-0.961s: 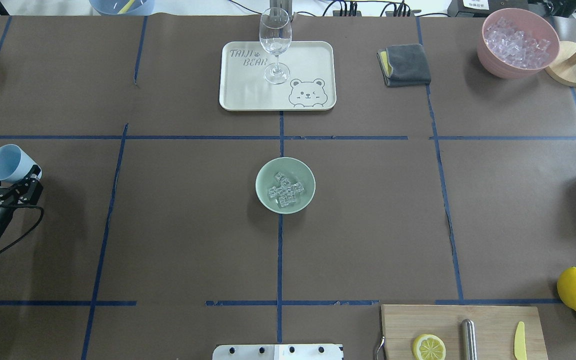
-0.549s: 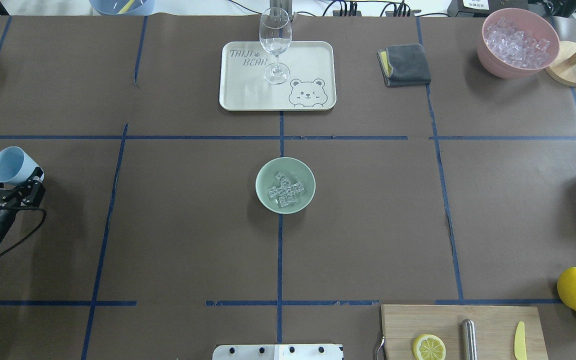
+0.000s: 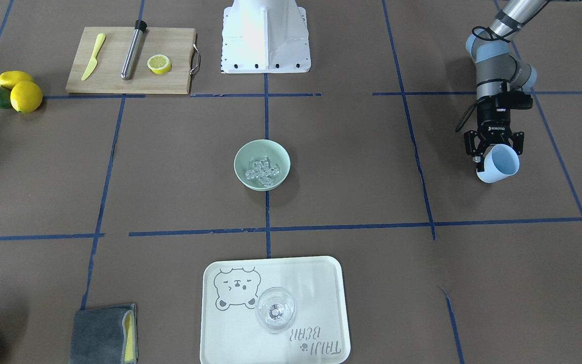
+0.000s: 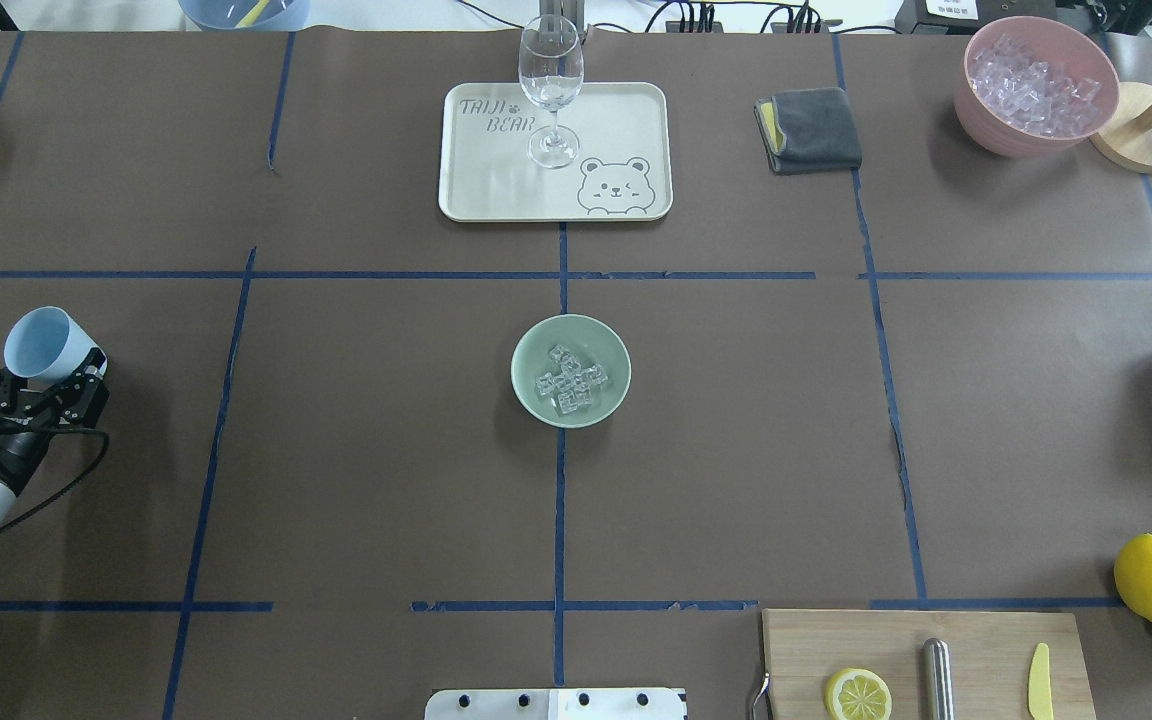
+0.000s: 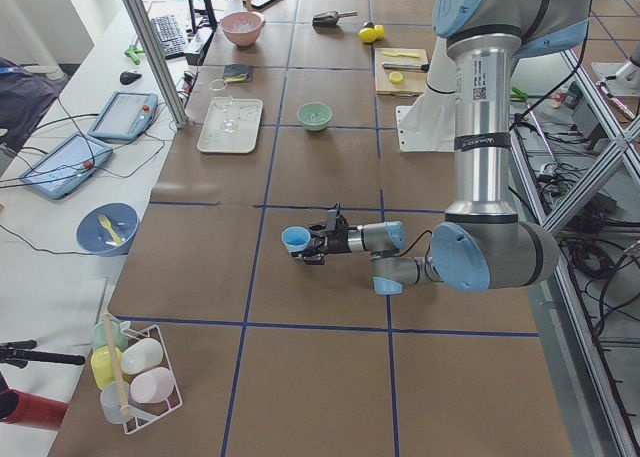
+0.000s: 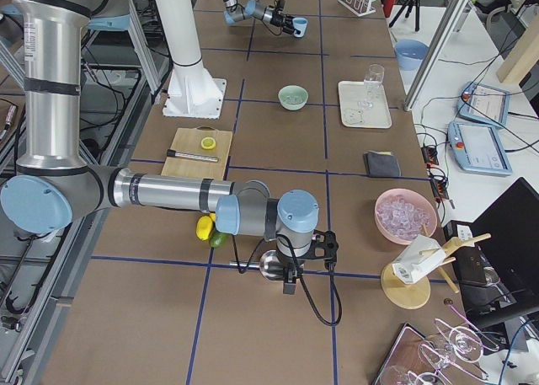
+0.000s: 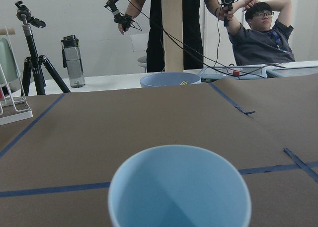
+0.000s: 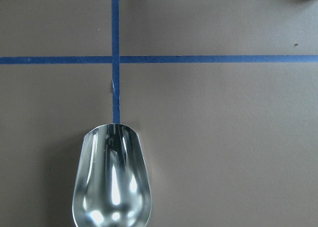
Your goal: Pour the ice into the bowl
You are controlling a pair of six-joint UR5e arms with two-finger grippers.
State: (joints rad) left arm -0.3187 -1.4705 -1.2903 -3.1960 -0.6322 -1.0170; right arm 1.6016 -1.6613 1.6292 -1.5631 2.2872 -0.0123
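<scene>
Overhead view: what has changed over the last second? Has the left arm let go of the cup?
No. The left gripper still has its fingers shut on the cup. It has carried the cup a little toward the table's middle and back toward the robot. Nothing was let go or picked up. The bowl, the ice in it, the tray and the glass stayed put.
</scene>
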